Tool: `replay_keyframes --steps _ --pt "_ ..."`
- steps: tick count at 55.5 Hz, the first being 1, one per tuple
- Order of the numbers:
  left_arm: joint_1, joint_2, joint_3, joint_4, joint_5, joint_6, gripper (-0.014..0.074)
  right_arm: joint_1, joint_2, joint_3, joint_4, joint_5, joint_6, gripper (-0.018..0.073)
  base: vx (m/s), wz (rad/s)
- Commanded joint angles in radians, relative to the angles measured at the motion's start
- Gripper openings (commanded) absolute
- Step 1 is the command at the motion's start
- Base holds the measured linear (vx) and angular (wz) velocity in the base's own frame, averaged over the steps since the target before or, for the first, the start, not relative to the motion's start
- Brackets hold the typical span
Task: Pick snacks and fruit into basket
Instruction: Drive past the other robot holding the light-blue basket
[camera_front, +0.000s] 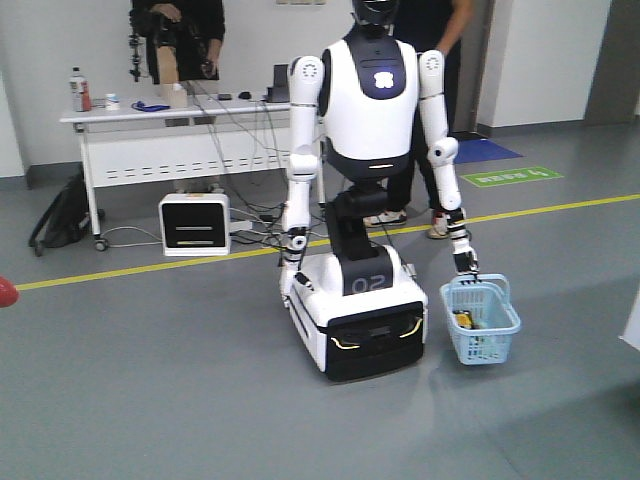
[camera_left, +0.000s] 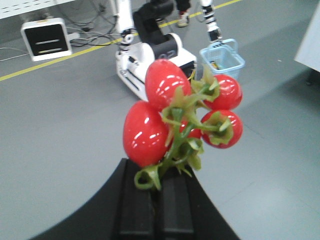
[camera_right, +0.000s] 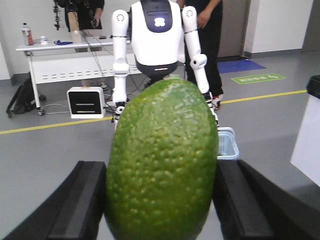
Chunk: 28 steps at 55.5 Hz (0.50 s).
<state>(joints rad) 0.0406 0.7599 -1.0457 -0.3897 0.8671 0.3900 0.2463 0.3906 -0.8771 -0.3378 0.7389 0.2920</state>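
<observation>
My left gripper (camera_left: 161, 172) is shut on the green stem of a cluster of red tomatoes (camera_left: 165, 82), which stands up in front of the left wrist camera. My right gripper (camera_right: 161, 200) is shut on a large green bumpy fruit (camera_right: 162, 165), one finger on each side. The light blue basket (camera_front: 481, 320) stands on the grey floor, its handle held by a white humanoid robot's hand (camera_front: 465, 262). In the wrist views the basket (camera_left: 222, 59) (camera_right: 227, 145) lies beyond the fruit. Something yellow and dark lies inside it; I cannot make out the snacks.
The white humanoid robot (camera_front: 365, 110) stands on a wheeled base (camera_front: 365, 315) facing me. Behind it are a white table (camera_front: 150, 115), a white boxy unit (camera_front: 195, 223), cables, a black bag (camera_front: 60, 215) and people. A white cabinet (camera_right: 306, 145) is at my right.
</observation>
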Motion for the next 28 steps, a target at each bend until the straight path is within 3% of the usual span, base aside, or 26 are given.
replay_keyframes --steps 1,28 --pt "0.000 0.001 -0.036 -0.034 -0.076 0.002 -0.0003 -0.004 0.010 -0.030 -0.024 -0.088 -0.012 -0.0004 -0.07 -0.50" --pt "0.000 0.001 -0.036 -0.034 -0.076 0.002 -0.0003 -0.004 0.010 -0.030 -0.024 -0.088 -0.012 -0.0004 -0.05 -0.54"
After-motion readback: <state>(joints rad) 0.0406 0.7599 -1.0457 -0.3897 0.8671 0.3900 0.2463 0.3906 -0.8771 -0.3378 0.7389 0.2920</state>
